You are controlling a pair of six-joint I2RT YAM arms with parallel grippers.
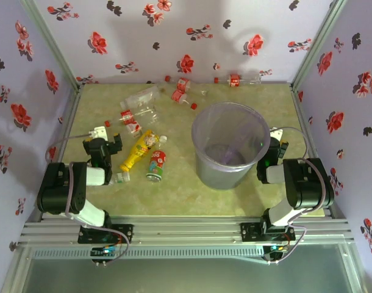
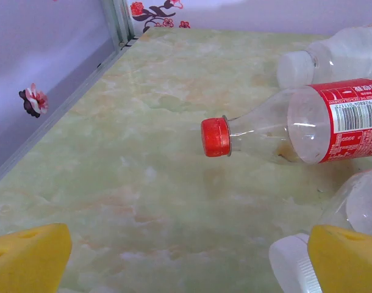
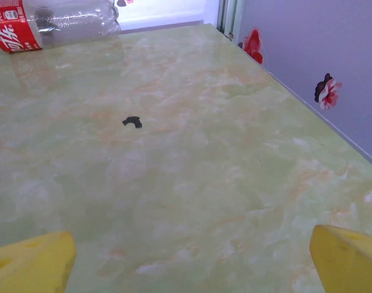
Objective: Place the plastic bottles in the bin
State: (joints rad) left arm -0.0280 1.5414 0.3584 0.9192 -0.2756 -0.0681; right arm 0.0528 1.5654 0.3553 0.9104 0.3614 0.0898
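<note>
Top external: translucent, tapered round bin point(image 1: 218, 166) is seen upright centre-right on smooth marbled green table point(image 1: 174, 195). Crinkled clear plastic bottles point(image 1: 142, 97) are scattered to its left & along the far edge. Left gripper point(image 2: 186, 262) is spread wide w/ nothing held, a white-capped bottle point(image 2: 293, 259) lying below one pad. Right gripper point(image 3: 192, 259) is likewise apart over bare tabletop.

My left cam: barcode point(image 2: 355, 116) on red-capped bottle point(image 2: 296, 125) label, digits too small. Right cam: white script on far bottle point(image 3: 55, 21) label, illegible.
</note>
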